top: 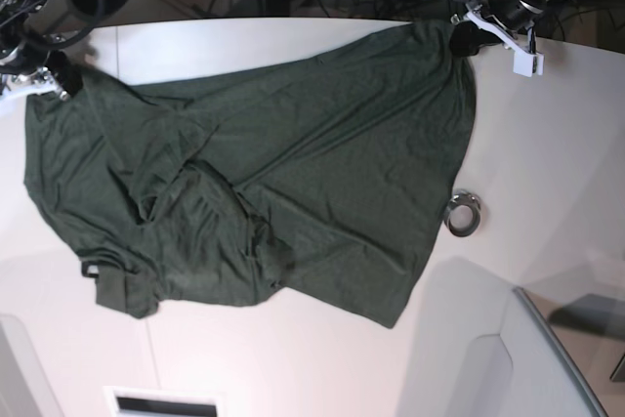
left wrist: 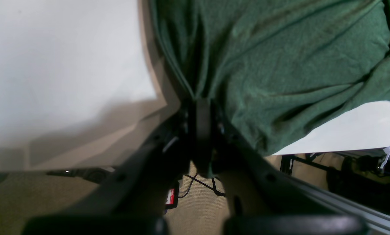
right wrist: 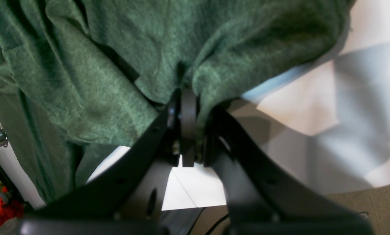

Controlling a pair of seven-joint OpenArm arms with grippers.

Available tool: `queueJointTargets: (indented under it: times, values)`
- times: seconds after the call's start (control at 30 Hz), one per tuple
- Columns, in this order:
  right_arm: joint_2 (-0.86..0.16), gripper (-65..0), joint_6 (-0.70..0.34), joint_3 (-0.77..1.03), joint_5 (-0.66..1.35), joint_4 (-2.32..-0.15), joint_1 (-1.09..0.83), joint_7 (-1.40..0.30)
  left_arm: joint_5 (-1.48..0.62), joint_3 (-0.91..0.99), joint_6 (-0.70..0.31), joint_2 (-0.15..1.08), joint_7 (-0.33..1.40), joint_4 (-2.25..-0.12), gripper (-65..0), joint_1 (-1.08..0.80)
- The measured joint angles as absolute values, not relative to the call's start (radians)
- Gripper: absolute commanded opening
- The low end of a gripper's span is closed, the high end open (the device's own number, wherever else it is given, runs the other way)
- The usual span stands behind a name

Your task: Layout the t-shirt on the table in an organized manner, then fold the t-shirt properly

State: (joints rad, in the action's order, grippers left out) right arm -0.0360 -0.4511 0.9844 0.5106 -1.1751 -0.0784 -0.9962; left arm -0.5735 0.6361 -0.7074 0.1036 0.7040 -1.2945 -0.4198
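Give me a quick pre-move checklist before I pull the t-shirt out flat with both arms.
1. Left gripper shut on the t-shirt edge: ok.
2. Right gripper shut on the cloth: ok.
3. Both grips at the far table edge, at opposite ends: ok.
4. Shirt lying flat: not ok, bunched folds near the sleeve.
5. Metal ring clear of the cloth: not ok, it sits right at the hem.
6. Which garment corners are held: cannot tell.

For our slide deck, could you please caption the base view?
Both grippers, left and right, pinch far corners of the green t-shirt spread on the white table.
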Motion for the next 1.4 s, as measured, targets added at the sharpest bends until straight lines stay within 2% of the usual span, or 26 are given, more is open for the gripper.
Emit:
queueJointTargets:
  times: [0.2, 0.43, 0.6, 0.97, 1.1, 1.27, 1.4]
  values:
    - [-0.036, -64.2, -0.453, 0.984, 0.510, -1.175, -0.078, -0.995, -0.566, 0.679, -0.707, 0.108, 0.735, -1.303, -65.0, -0.421]
    - [-0.099, -64.2, -0.445, 0.978, 0.486, -1.172, -0.070, -1.042, -0.539, 0.677, -0.690, 0.096, 0.918, -1.542, -65.0, -0.427]
    - [-0.102, -64.4, -0.427, 0.984, 0.436, -1.279, -0.083, -1.126, -0.547, 0.676, -0.690, 0.100, 0.997, -1.644, -65.0, -0.422]
    - [-0.102, -64.4, -0.427, 0.985, 0.440, -1.521, -0.113, -1.251, -0.546, 0.666, -0.690, 0.097, 1.003, -1.663, -65.0, -0.488]
    - [-0.116, -64.4, -0.426, 0.986, 0.442, -1.617, -0.139, -1.258, -0.550, 0.619, -0.693, 0.102, 1.005, -1.750, -65.0, -0.535]
    - [-0.135, -64.4, -0.339, 0.986, 0.441, -1.585, -0.138, -1.262, -0.550, 0.599, -0.693, 0.103, 1.003, -1.776, -65.0, -0.543]
    - [-0.183, -64.4, -0.336, 0.986, 0.445, -1.580, -0.139, -1.261, -0.553, 0.592, -0.694, 0.105, 1.002, -1.774, -65.0, -0.549]
